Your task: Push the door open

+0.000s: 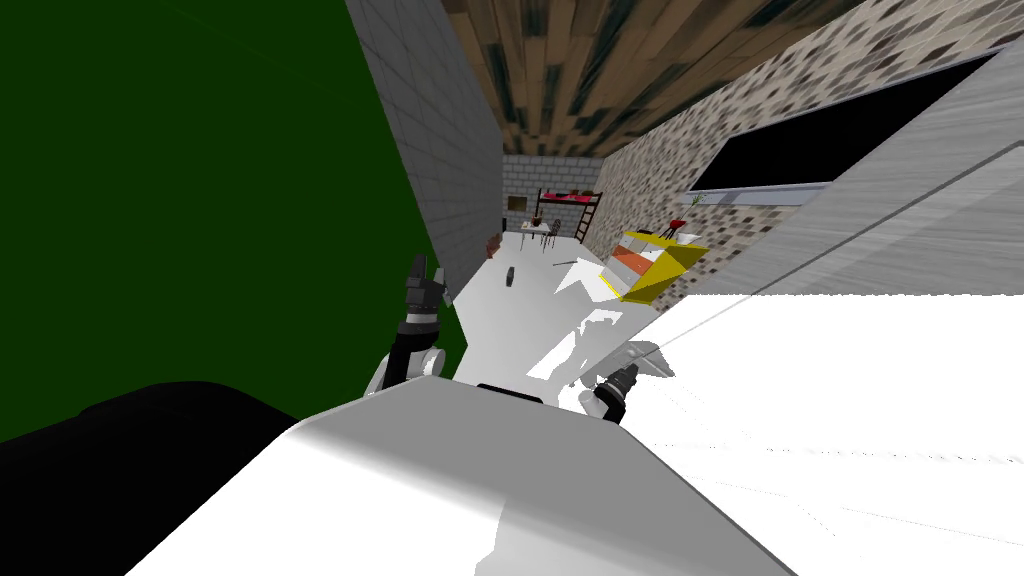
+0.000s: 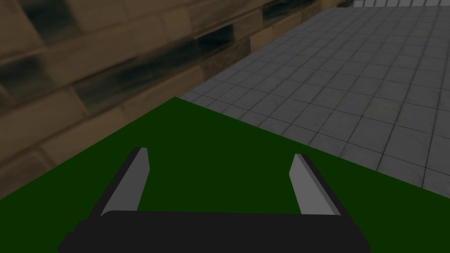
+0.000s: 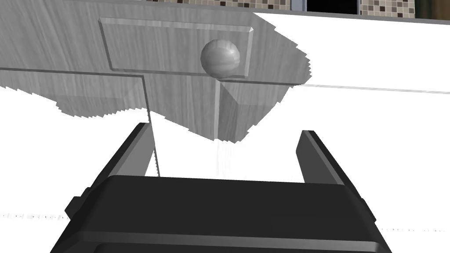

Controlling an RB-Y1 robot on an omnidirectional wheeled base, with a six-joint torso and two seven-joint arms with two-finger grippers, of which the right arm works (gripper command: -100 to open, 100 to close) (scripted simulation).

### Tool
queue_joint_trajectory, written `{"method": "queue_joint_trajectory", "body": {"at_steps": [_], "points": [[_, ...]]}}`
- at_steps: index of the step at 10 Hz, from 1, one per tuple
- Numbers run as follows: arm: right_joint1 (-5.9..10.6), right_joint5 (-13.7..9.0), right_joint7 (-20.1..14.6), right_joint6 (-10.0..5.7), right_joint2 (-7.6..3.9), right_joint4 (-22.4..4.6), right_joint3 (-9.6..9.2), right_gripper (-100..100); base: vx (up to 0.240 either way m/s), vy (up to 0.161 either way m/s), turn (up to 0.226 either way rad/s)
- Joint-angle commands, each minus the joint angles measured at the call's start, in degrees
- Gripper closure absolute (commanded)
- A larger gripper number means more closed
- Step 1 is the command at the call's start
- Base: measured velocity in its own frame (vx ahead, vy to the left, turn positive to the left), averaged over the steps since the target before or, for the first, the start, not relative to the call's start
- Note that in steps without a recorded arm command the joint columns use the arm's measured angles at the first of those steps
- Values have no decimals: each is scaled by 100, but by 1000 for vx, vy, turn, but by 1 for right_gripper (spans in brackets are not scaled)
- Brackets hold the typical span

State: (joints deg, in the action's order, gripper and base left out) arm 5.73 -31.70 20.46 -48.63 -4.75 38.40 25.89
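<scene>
A grey wood-grain door stands at my right, and much of its lower face is washed out white. Its round grey knob sits on a raised plate a little ahead of my right gripper. That gripper is open with nothing between its fingers, and it is low and close to the door's face. My left gripper is raised beside the edge of a flat dark green panel. It is open and empty, with the green panel just beyond its fingers.
A corridor with a white floor runs ahead between a grey tiled wall and a mosaic wall. A yellow shelf unit stands on the right, a small dark object lies mid-floor, and a table and a loft bed are at the far end.
</scene>
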Motion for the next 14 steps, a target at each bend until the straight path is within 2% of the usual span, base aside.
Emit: {"method": "queue_joint_trajectory", "body": {"at_steps": [1,3,10,11,14], "points": [[15,-18,48,4,53,30,9,-100,-120,159,-22],[-21,-21,19,-35,24,26,13,-100,20,-5,14],[-81,-42,-42,-191,29,-37,27,-100,167,-166,33],[-81,-42,-42,-191,29,-37,27,100,-13,17,-2],[-81,-42,-42,-191,29,-37,27,100,-19,21,-1]]}}
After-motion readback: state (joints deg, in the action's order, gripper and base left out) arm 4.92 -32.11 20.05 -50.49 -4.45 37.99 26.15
